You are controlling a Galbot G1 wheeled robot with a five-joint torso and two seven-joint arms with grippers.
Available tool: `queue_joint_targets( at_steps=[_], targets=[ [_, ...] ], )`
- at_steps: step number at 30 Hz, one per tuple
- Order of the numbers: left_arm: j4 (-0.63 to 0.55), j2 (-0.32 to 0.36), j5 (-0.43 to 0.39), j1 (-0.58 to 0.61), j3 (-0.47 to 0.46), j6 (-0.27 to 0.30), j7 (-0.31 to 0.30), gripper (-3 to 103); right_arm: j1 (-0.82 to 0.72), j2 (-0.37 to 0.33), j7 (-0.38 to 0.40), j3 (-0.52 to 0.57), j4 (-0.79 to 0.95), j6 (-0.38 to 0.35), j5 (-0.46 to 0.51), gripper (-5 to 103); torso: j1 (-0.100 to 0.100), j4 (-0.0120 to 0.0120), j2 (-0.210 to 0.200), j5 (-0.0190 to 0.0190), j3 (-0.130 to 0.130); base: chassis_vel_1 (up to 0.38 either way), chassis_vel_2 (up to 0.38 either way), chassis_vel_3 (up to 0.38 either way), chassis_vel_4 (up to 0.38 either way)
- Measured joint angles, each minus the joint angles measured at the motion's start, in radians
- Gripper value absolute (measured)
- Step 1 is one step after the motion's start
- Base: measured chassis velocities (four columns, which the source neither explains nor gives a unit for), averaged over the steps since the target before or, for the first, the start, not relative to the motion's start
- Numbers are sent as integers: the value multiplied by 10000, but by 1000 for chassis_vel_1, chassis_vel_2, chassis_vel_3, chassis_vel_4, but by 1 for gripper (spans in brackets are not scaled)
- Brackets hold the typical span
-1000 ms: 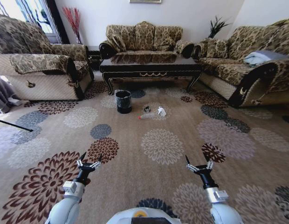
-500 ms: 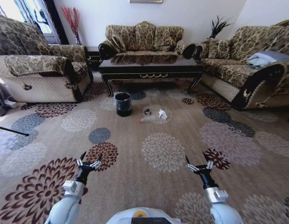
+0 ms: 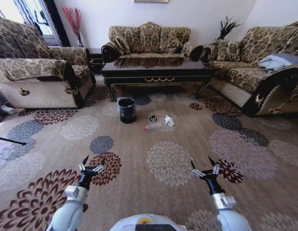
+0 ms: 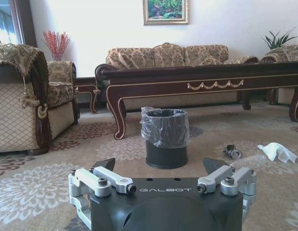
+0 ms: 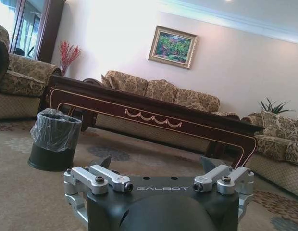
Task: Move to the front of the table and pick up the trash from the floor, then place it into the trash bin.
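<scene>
The long dark table (image 3: pixel 156 73) with gold ornament stands ahead, before the middle sofa; it also spans the left wrist view (image 4: pixel 206 82) and right wrist view (image 5: pixel 154 115). The black trash bin (image 3: pixel 127 109) with its shiny liner stands on the carpet in front of the table's left leg, also seen as the bin (image 4: pixel 165 137) and bin (image 5: pixel 54 146). To its right lies the trash: a clear bottle (image 3: pixel 153 126), crumpled white paper (image 3: pixel 168 121) (image 4: pixel 278 152) and a small dark-and-silver item (image 3: pixel 152 117) (image 4: pixel 231 151). My left gripper (image 3: pixel 91 165) and right gripper (image 3: pixel 203 167) hang open and empty, well short of the trash.
Patterned sofas flank the room: one at the left (image 3: pixel 38 77), one behind the table (image 3: pixel 150 41), one at the right (image 3: pixel 264 72). A small dark side table (image 3: pixel 95 60) sits in the back left corner. Flowered carpet (image 3: pixel 168 159) stretches between me and the trash.
The whole view has shifted: table, bin and trash sit slightly closer and lower in the head view, so the camera has moved forward. Both grippers keep the same open pose.
</scene>
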Motion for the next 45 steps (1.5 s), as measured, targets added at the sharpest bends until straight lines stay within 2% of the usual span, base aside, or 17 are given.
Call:
queue_joint_targets(
  at_steps=[12,25,45],
  targets=[
    [39,10,-19,0,-1,-20,3,100,-7,-3,1,-6,-14,-2,-19,100,0,-1,1,0,0,-122,114,117,-125],
    [31,42,-59,3,-18,-23,-12,100,-24,-302,32,36,16,-32,72,100,0,1,2,0,0,-106,117,121,-111],
    [98,58,-132,-96,-17,-4,-40,100,18,-185,26,-19,-13,-70,54,100,1,0,3,0,1,-117,116,114,-125]
  ],
)
